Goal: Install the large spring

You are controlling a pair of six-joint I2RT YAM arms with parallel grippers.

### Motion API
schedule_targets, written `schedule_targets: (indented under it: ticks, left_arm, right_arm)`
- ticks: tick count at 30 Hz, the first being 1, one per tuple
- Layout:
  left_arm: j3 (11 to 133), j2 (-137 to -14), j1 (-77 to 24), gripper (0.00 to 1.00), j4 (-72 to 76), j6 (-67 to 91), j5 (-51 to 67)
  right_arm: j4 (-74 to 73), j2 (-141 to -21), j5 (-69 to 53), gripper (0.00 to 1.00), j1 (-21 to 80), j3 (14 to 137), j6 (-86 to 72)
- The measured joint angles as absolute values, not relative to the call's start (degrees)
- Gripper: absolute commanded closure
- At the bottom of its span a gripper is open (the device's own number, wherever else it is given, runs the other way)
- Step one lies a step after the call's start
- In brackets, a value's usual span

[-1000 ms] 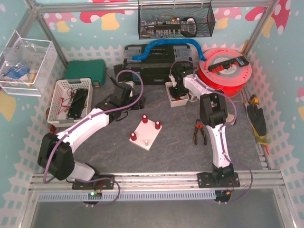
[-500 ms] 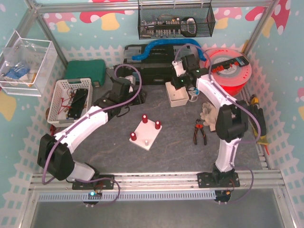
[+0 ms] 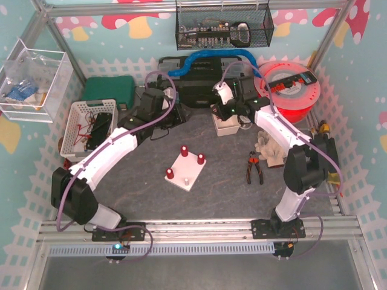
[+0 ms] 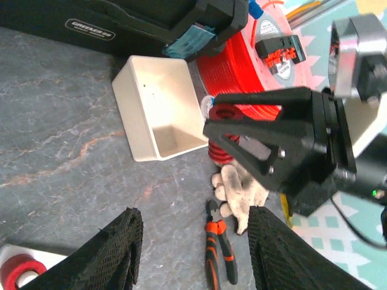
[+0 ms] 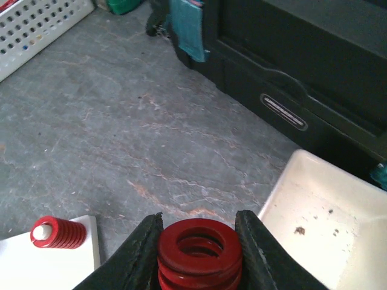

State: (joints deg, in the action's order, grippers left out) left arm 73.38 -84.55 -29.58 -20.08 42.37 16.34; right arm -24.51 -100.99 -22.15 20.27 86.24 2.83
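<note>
Large spring: red coil, held upright by its flanks between the fingers of the right claw, which is closed on it. It hangs clear of the tabletop, beyond and to the right of the board, at the far left corner of the white bin.

Change over the last second: the right arm, previously folded with its claw low at the bin, is now stretched out with the spring lifted free. The pick therefore appears complete, and bringing the spring to the left claw for a handover is the step in hand.

Board: white plate carrying three pegs with small red springs and one bare peg, judged to be the target.

Left claw: beyond and to the left of the board, and farther from it than a second ago. Its fingers have drawn closer yet stand apart with nothing between them.

Pliers and glove: to the right of the board, near the likely path.
</note>
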Motion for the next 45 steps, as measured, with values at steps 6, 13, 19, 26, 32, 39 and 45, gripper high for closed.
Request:
schedule_targets:
  ticks: [6, 13, 19, 26, 32, 39, 45]
  left_arm:
    - [75.92, -86.65, -26.41, 0.51, -21.39, 44.64, 20.29]
    - [77.23, -87.22, -25.23, 0.5, -23.46, 43.57, 25.96]
    - [77.23, -87.92, -25.78, 0.49, -24.67, 40.58, 30.63]
    - [77.23, -89.73, -26.87, 0.5, -25.06, 38.3, 34.98]
    - [77.28, -91.98, -27.62, 0.53, -25.04, 37.08, 37.01]
    - [78.17, -93.76, -27.7, 0.58, -25.04, 36.38, 37.34]
    - [79.07, -95.72, -27.66, 0.7, -25.52, 35.38, 37.08]
  right_arm:
    - [-15.22, -93.49, -22.04, 0.9, 25.87, 75.57, 6.98]
    - [-4.8, -84.84, -20.05, 0.9, 31.44, 64.23, 12.8]
    - [0.25, -84.23, -17.43, 0.9, 33.39, 61.04, 15.31]
    - [2.02, -84.23, -15.46, 0.9, 34.79, 60.93, 16.71]
    - [2.11, -84.25, -14.37, 0.9, 35.51, 60.93, 17.39]
    - [1.65, -84.53, -12.8, 0.9, 35.86, 60.93, 18.09]
    - [1.32, -85.56, -11.53, 0.9, 36.1, 60.95, 19.03]
